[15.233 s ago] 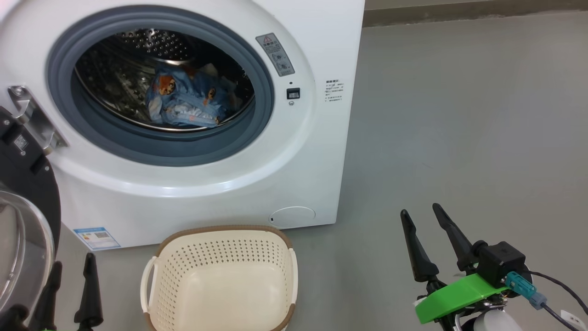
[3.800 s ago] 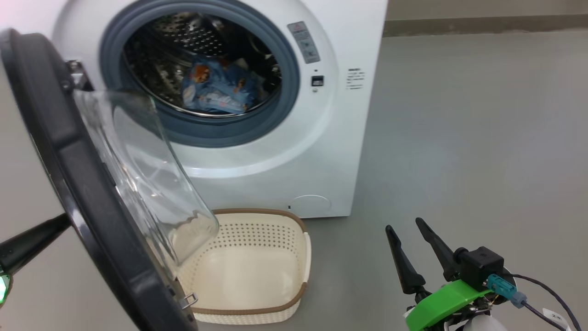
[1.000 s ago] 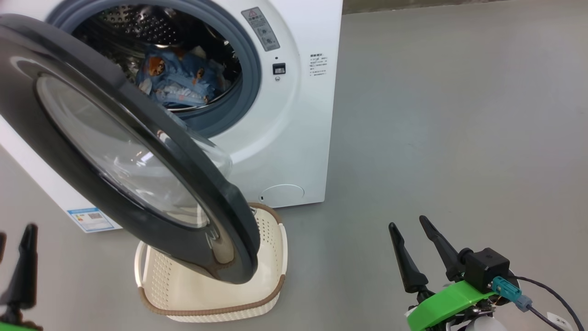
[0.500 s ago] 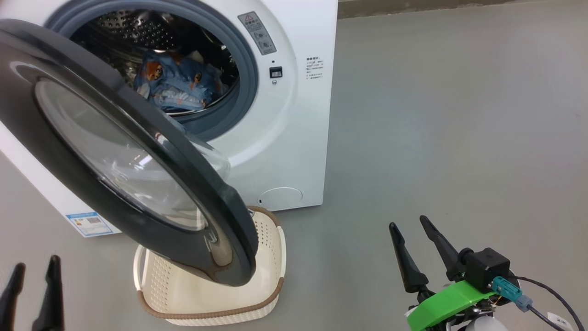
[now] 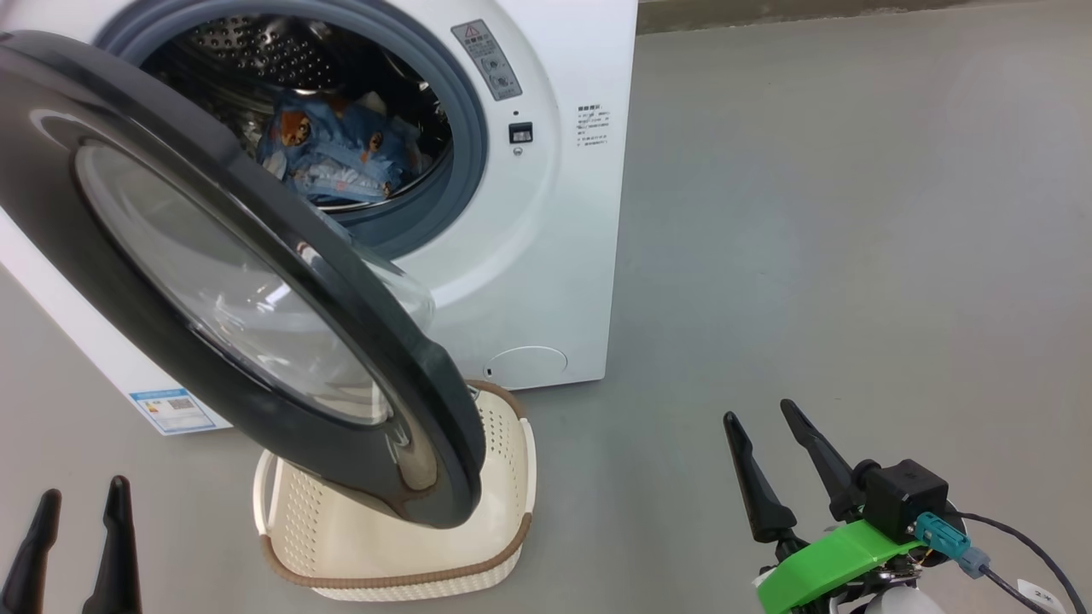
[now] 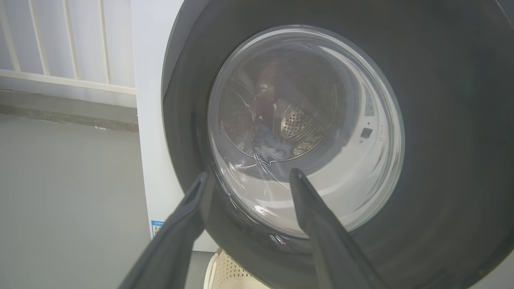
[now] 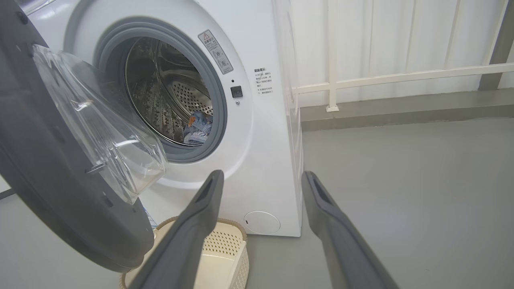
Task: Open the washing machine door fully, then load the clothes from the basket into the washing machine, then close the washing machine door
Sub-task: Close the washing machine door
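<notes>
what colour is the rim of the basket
Brown, woven-look rim on the cream basket, best in the head view.

door [image 5: 409,401] ring: glossy black | drum [image 5: 256,68]: perforated steel | basket [image 5: 503,426]: plastic

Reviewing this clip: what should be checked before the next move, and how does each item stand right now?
1. The washing machine door shut: not ok, half swung over the basket.
2. The clothes inside the washing machine: ok.
3. The basket emptied: visible part bare, rest behind the door: cannot tell.
4. The left hand open, empty: ok.
5. The right hand open, empty: ok.
</notes>
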Robot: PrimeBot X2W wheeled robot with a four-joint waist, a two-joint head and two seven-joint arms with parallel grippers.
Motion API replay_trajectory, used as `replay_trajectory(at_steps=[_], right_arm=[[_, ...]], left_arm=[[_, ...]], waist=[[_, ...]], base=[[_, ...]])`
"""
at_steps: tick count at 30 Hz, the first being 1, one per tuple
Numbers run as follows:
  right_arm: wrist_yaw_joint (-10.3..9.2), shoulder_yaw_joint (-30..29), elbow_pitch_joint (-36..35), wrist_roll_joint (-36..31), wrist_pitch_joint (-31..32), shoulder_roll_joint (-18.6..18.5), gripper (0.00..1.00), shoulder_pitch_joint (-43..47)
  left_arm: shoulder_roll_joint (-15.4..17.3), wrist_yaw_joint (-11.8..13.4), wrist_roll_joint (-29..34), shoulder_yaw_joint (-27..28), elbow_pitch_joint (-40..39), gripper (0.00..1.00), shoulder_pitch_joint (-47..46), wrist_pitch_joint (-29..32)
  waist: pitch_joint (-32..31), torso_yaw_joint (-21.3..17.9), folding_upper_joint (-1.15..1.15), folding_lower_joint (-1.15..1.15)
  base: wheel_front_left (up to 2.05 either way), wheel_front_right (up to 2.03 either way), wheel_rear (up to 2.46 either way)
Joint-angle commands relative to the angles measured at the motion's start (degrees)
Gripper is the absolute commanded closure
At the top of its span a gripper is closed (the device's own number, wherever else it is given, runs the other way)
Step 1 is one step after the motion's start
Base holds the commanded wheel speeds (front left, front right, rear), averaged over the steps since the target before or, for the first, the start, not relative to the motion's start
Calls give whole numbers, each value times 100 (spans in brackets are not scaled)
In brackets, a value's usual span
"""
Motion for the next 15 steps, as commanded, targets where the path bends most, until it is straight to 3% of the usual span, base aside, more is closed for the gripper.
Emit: replay_trajectory(at_steps=[1, 15], right_arm=[[25, 89, -137, 9, -54, -1, 0, -74], [25, 91, -120, -2, -54, 0, 0, -69]], left_arm=[[147, -20, 50, 232, -151, 0, -129, -60], [140, -20, 40, 185, -115, 0, -124, -61]], waist=[[2, 3, 0, 0], [-10, 15, 0, 0]], base=[[0, 0, 0], [0, 0, 0]])
